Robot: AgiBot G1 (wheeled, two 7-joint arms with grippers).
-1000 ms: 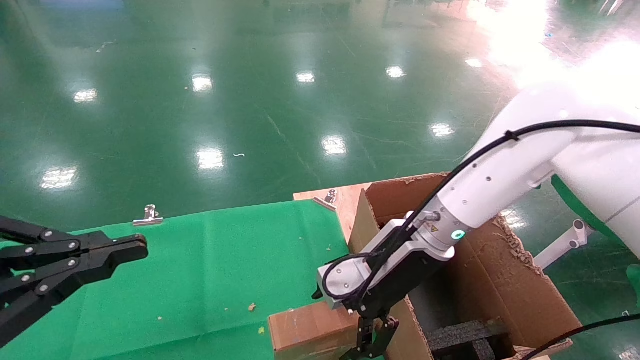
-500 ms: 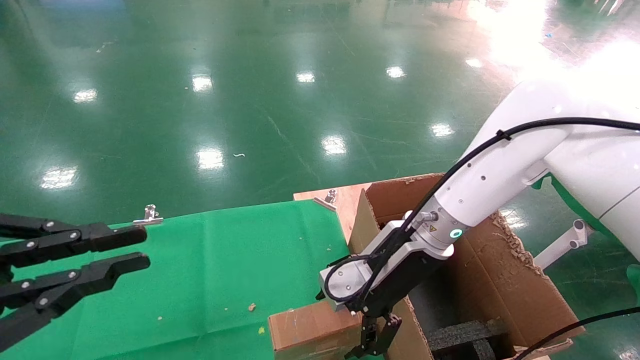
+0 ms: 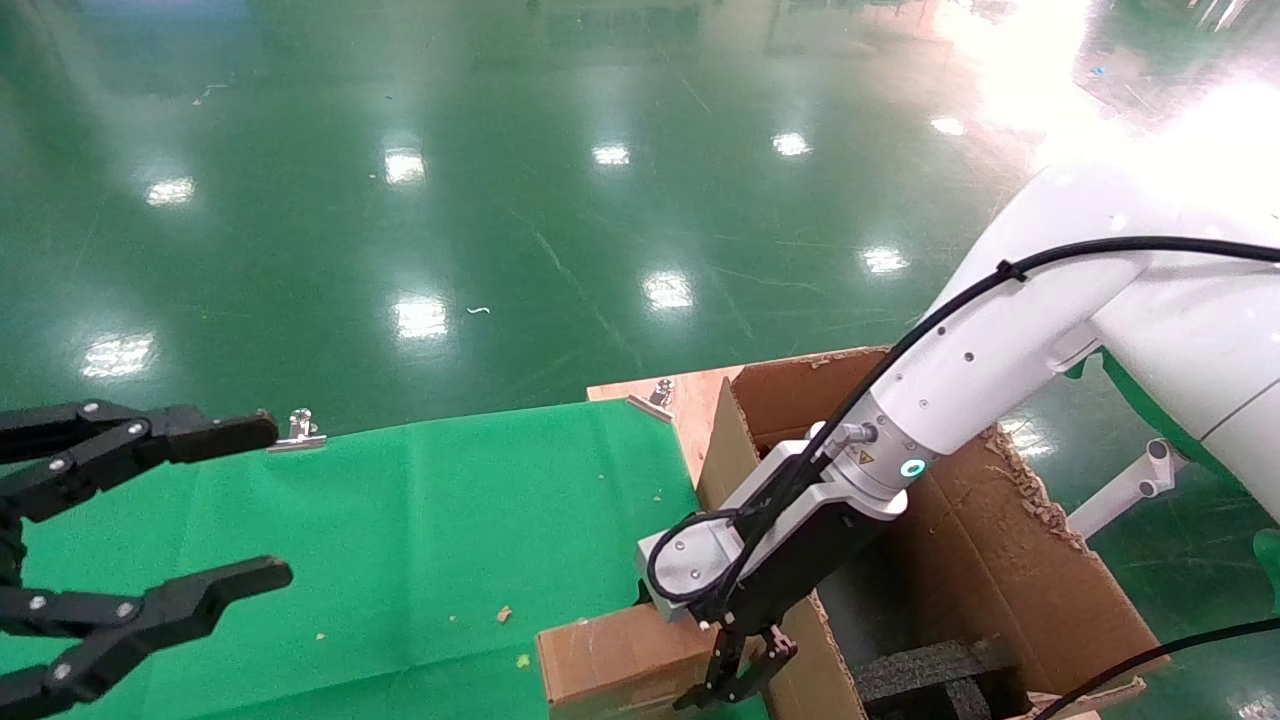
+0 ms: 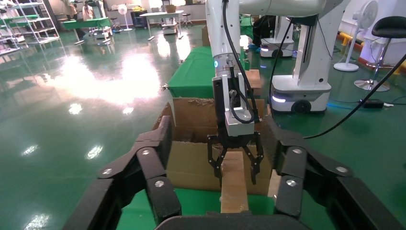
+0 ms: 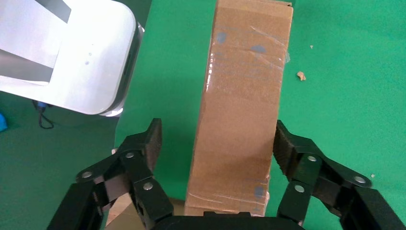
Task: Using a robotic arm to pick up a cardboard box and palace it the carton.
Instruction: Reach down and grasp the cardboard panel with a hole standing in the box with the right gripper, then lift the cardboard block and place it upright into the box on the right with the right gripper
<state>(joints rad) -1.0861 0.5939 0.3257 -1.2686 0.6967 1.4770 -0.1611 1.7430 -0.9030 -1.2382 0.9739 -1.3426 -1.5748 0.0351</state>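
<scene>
The cardboard box stands on its narrow taped edge on the green cloth, beside the carton. The white robotic arm reaches down over it. My right gripper is open and straddles the box's end nearest the carton. In the right wrist view the box lies between the gripper's spread fingers, with a gap on one side. My left gripper is half open over the cloth at the left. The left wrist view shows the box, the carton and the right gripper.
The green-clothed table has metal clips at its far edge. A wooden board edge borders the carton. Black foam blocks lie inside the carton. A white robot base stands on the floor beside the table.
My left gripper has gone from shut to half open. My right gripper has sunk slightly lower around the box's end.
</scene>
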